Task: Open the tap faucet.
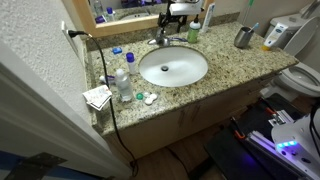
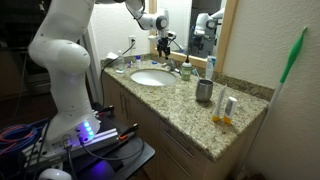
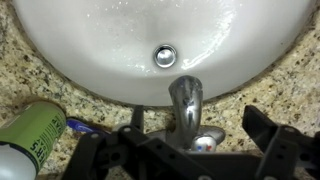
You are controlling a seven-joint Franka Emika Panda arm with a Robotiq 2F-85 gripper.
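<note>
The tap faucet (image 3: 185, 105) is a small chrome spout at the back rim of the white oval basin (image 3: 90, 50). Its low handle cap (image 3: 208, 140) with red and blue marks sits beside the spout base. My gripper (image 3: 180, 152) is open, with its black fingers spread wide to either side of the faucet and just above it. In both exterior views the gripper (image 1: 180, 14) (image 2: 165, 45) hangs above the faucet (image 1: 162, 38) (image 2: 176, 68) behind the basin (image 1: 173, 66) (image 2: 150, 77).
A grey metal cup (image 1: 243, 37) (image 2: 204, 91) stands on the granite counter (image 1: 225, 65). A green soap bottle stands next to the faucet. Small bottles (image 1: 122, 80), papers (image 1: 97, 96) and a black cord (image 1: 105, 85) crowd one end. A mirror (image 2: 200, 25) backs the counter.
</note>
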